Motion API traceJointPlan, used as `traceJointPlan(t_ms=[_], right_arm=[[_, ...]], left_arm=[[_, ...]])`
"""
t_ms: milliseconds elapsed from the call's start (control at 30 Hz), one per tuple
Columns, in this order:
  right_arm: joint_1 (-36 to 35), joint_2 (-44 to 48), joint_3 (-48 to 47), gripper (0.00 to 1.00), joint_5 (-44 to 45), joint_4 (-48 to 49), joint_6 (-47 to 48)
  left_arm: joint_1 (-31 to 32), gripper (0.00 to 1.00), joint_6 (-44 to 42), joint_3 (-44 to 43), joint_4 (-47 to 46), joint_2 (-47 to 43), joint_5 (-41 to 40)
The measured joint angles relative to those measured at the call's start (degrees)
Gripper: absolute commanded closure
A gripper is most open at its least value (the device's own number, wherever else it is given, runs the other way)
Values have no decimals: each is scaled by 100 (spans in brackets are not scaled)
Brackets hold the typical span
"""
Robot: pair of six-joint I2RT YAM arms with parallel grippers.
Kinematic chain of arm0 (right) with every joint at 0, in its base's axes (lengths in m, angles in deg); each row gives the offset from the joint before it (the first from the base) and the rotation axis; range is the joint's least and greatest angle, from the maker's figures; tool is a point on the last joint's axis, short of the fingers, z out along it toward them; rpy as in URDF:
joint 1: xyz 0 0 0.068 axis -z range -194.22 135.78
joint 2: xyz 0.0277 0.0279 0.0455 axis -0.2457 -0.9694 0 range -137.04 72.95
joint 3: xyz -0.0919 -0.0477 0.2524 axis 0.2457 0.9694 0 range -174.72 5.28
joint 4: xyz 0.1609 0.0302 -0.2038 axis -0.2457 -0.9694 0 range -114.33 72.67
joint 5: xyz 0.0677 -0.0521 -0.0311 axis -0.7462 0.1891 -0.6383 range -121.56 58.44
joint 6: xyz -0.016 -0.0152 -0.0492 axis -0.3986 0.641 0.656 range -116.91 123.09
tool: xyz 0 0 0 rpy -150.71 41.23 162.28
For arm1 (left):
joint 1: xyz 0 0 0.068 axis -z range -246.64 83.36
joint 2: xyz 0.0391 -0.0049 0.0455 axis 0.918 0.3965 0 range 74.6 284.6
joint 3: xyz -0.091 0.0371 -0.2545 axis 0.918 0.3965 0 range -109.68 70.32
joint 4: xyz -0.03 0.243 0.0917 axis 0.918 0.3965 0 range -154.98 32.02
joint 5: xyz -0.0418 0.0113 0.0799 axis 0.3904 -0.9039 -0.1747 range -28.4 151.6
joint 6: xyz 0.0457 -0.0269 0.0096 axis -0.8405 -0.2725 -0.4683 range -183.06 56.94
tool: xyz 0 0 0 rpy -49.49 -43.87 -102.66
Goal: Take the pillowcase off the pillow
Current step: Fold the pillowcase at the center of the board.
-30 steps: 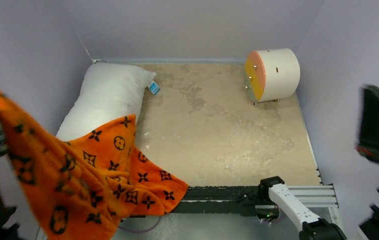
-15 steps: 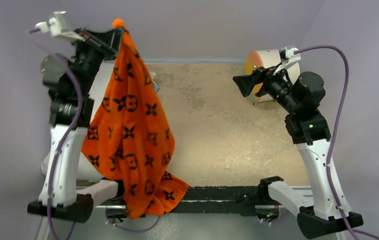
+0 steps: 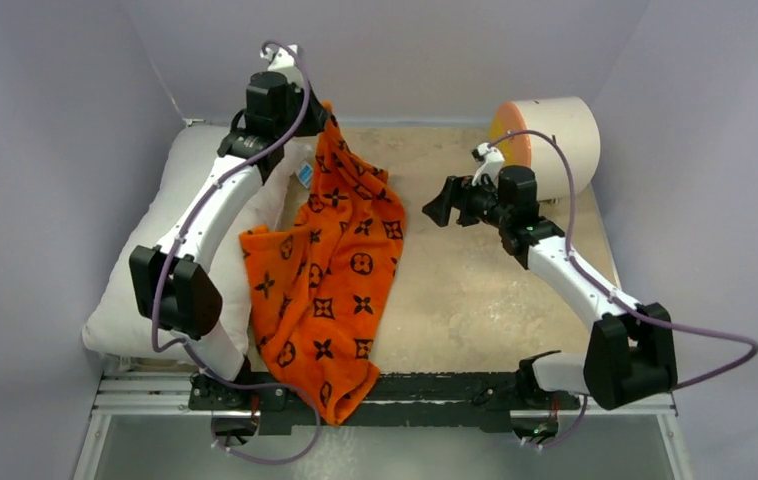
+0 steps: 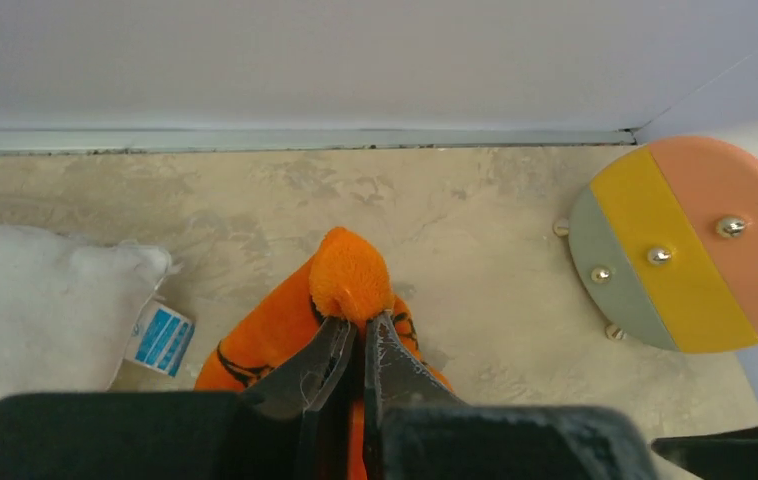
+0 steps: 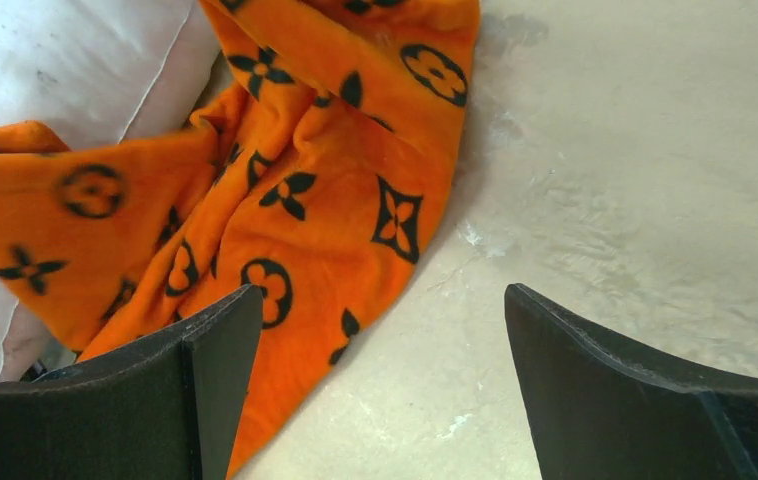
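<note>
Left claw [image 4: 362,322] clenched on bunched corner of pillowcase [image 3: 335,270], pinching it up near far wall. From there cloth trails toward near edge of desk [image 3: 475,270], long axis far-to-near. Its left margin overlaps right flank of pillow [image 3: 190,165]; its near tip drapes past desk edge. Pillow lies along left wall, white and bare where visible.

Right claw [image 5: 380,300] released, jaws wide, apart from cloth. Pillowcase lies to its left.

Judgement: case looks off; left arm, the one gripping, best placed to lay it down clear of pillow.
</note>
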Motion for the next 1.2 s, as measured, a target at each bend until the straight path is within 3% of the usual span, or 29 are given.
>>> traceJointPlan(t_ms=[133,267,367,500,600,767,867,967,1067,1200], right_arm=[[-184,-308,35,9,190,313,-90],[-223,-61,46,8,588,584,-356],[-223,498,232,7,1047,833,-577],[-223,1386,695,7,1696,1078,-881],[-221,1611,802,7,2090,1115,-999],[-219,1366,802,7,2452,1110,-1005],[-221,1165,802,8,2452,1113,-922],[-282,1001,802,8,2459,1108,-820],[-428,935,813,8,2468,1108,-756],[-686,898,953,8,2459,1163,-728]], left_arm=[[59,100,-11,-885,667,-2,382],[800,100,-101,-2074,728,-160,1167],[1362,100,57,-1976,461,-664,2127],[1427,100,-173,-1497,691,-1633,2837],[1379,100,-699,-1012,1331,-2500,1869],[1126,100,-1034,546,1759,-3672,-1051],[221,100,-953,1300,1840,-3392,-2033],[-621,100,-741,1873,1976,-2476,-2789],[-951,100,-529,2116,2378,-1784,-3333],[-1200,100,-262,2085,2527,-1762,-3711]])
